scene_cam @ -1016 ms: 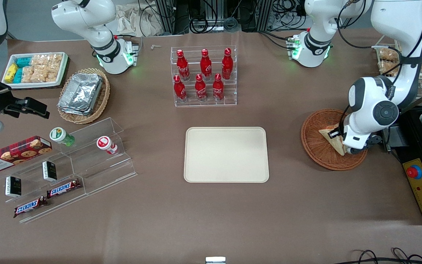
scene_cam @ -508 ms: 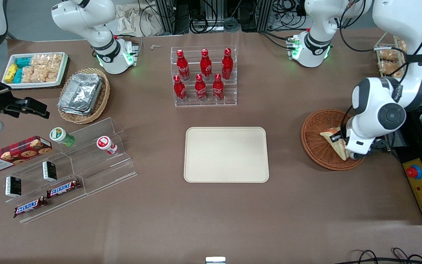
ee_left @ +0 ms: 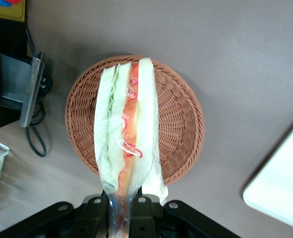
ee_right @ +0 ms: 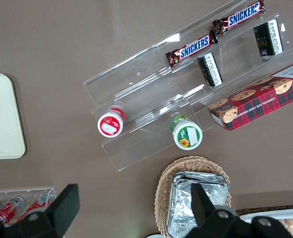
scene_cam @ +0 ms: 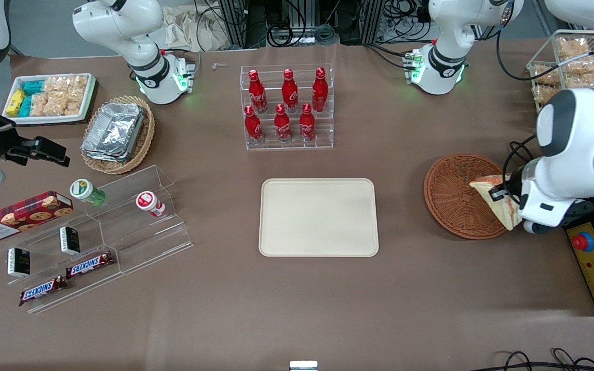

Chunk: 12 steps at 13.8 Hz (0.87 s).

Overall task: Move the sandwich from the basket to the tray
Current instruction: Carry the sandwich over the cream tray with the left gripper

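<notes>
Gripper of the working left arm hangs above the working arm's end of the table, its white wrist bent over the edge of the basket, and it is clenched on the sandwich. In the wrist view the two black fingers pinch the clear wrap at one end of the wedge, so the sandwich sticks straight out from them, pale bread on both faces with red-orange and green filling between. It is lifted clear of the wicker, hovering over the basket, whose woven floor holds nothing else.

Nearest the front camera among the containers is the tray, lying flat at mid-table with its cream surface bare, well apart from the sandwich. Toward the parked arm's end, a stepped clear display stand carries candy bars and small cups. Farther from the camera stand a clear rack of red bottles and a paler wicker basket holding foil trays.
</notes>
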### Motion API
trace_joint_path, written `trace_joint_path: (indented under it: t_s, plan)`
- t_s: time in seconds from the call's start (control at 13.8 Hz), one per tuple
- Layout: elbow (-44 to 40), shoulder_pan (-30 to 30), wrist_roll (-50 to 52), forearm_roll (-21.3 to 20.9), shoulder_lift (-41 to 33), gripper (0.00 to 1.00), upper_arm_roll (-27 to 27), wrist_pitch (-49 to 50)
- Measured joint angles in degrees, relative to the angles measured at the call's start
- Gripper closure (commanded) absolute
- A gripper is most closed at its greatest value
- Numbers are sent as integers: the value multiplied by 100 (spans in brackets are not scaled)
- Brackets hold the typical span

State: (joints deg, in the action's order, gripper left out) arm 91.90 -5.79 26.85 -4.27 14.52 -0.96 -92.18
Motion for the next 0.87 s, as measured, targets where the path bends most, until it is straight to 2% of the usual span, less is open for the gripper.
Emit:
trace_joint_path:
  t_s: [0.22,0.65,0.87]
  plan:
    - [-420,-5,-133,11,94,100,124,182]
    - [-467,-15,-261,38,224,100,701,206]
    - [-480,-38,-261,280,353,98,1080,202]
